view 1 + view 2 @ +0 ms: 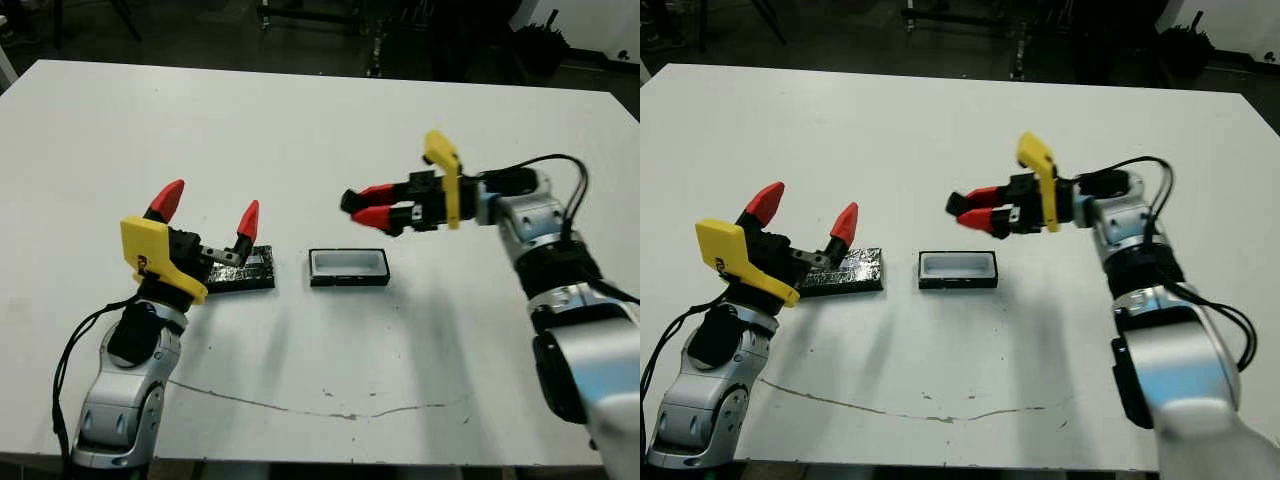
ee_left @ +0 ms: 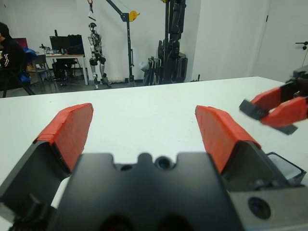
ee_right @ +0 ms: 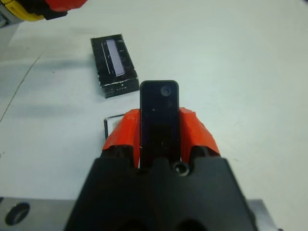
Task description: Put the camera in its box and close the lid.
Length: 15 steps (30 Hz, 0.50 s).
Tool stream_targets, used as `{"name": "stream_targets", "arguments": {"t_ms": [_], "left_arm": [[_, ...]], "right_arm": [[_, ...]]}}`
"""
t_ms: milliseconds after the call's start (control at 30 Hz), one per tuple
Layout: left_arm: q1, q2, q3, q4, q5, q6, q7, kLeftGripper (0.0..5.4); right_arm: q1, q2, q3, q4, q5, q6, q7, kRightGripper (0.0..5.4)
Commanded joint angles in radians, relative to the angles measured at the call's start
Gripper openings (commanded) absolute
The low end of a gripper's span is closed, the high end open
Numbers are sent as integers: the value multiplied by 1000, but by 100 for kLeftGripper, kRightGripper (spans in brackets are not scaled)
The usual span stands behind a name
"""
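Camera (image 3: 159,115) looking light, rigid and glossy-slick; I am holding it in the right gripper (image 1: 365,206), pinched across its long sides. Left gripper (image 1: 207,213) is gaping empty.

White table (image 1: 320,130), thin crack near the front. The box (image 1: 349,267) sits mid-table, and the lid (image 1: 243,271) lies flat at its 9 o'clock.

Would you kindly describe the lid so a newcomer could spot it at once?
On the white table, look just below the left pincer. The lid lies flat there, left of the open box. Unlike the white-lined box, it is a solid black panel with a shiny, crinkly top.
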Motion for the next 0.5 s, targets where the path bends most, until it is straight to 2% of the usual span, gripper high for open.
{"name": "stream_targets", "arguments": {"t_ms": [33, 133, 500], "left_arm": [[8, 2, 1, 4, -7, 5, -5, 540], [6, 3, 3, 4, -12, 7, -10, 540], [6, 3, 0, -5, -9, 14, -6, 540]], "right_arm": [[-8, 21, 23, -13, -18, 34, -17, 164], [-9, 40, 43, -12, -26, 54, -13, 164], [6, 58, 70, 23, -43, 39, -1, 164]]}}
